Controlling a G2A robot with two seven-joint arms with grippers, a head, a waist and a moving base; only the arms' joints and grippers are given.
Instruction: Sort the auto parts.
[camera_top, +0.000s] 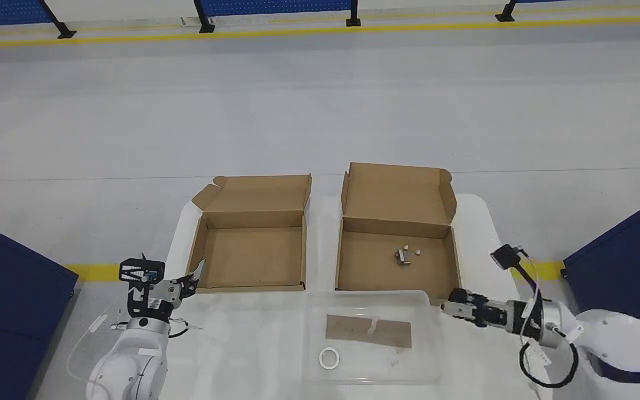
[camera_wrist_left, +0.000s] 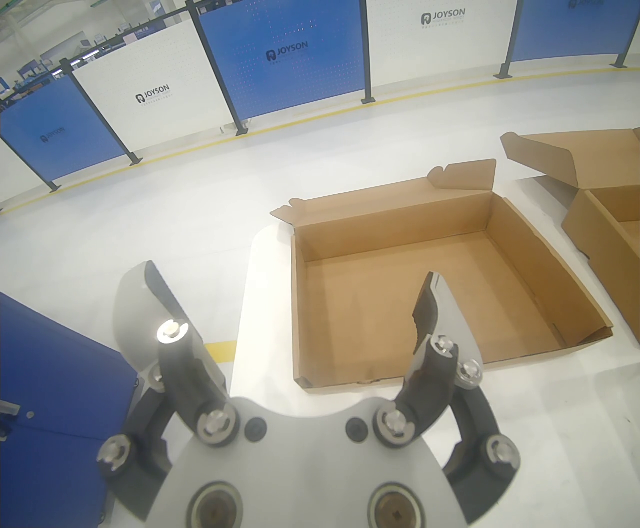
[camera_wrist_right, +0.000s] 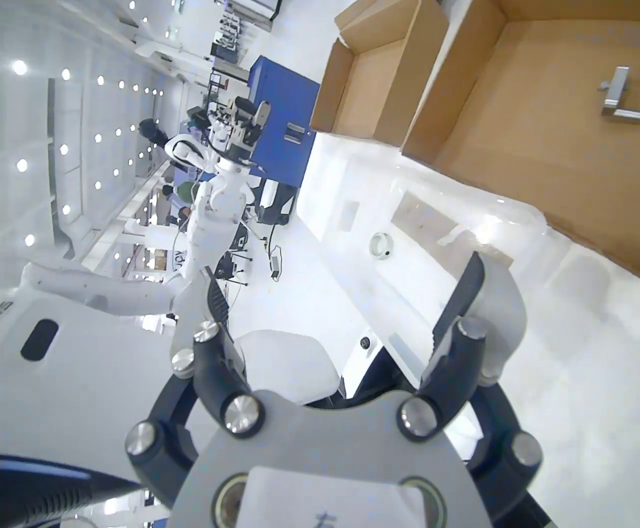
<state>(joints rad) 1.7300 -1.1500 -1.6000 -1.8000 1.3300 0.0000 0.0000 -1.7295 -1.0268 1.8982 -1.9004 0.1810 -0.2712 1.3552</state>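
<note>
In the top view, two open cardboard boxes sit side by side in the middle of the frame on the white surface, with a narrow bare strip between them and their lids standing up along the far edges. The left box has a bare floor. The right box holds a few small metal parts near the middle of its floor, well apart from every wall. A clear tray lies at lower centre, its upper rim just beside the right box's near wall. In it a flat cardboard strip lies across the middle, and a white ring lies near the tray's lower left corner, apart from the strip. The left end effector sits at lower left, just off the left box's near corner and close to the surface's edge, its fingers spread wide and holding nothing. The right end effector sits at lower right, just beside the tray's right rim, likewise released and empty.
</note>
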